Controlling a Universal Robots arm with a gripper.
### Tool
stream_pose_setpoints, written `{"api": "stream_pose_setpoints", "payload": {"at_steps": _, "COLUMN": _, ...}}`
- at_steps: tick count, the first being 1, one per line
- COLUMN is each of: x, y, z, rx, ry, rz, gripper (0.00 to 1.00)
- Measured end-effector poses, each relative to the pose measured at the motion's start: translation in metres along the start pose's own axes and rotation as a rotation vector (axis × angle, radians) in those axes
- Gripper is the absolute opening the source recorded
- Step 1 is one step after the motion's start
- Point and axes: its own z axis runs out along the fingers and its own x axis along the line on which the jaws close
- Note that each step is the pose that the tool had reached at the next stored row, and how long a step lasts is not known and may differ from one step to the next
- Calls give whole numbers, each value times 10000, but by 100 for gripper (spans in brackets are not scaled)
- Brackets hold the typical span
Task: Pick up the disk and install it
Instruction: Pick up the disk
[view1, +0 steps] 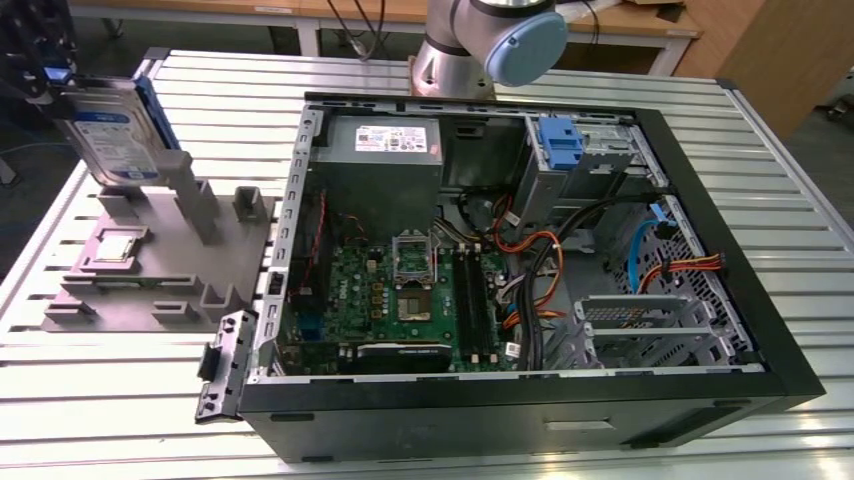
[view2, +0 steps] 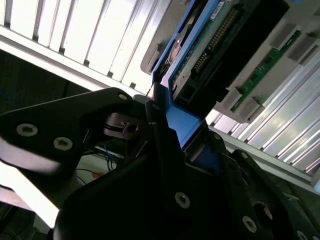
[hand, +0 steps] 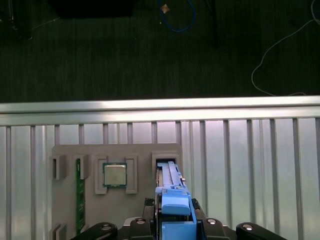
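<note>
In the exterior view the disk (view1: 118, 140) stands upright at the far left, silver with a white-and-blue label and a blue frame. Its lower edge is level with the tops of the posts of the grey fixture (view1: 147, 265); whether it is clear of the slot I cannot tell. My black gripper (view1: 51, 82) is shut on its upper end. In the first wrist view the disk's blue frame (hand: 175, 205) sits clamped in my gripper (hand: 175, 227), above the fixture (hand: 67, 155). In the second wrist view the disk (view2: 210, 45) extends away from my gripper (view2: 175, 135).
An open computer case (view1: 747, 300) lies at the centre with a motherboard (view1: 400, 290), a grey power supply (view1: 387, 140), a blue latch piece (view1: 561, 140) and a metal drive cage (view1: 641, 320). The fixture carries a processor (hand: 115, 175) and a memory stick (hand: 78, 195). The arm's base (view1: 487, 40) stands behind the case.
</note>
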Motion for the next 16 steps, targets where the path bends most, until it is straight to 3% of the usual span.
{"api": "stream_pose_setpoints", "payload": {"at_steps": 16, "x": -5, "y": 3, "z": -152, "rx": 0, "ry": 0, "rz": 0, "gripper": 37}}
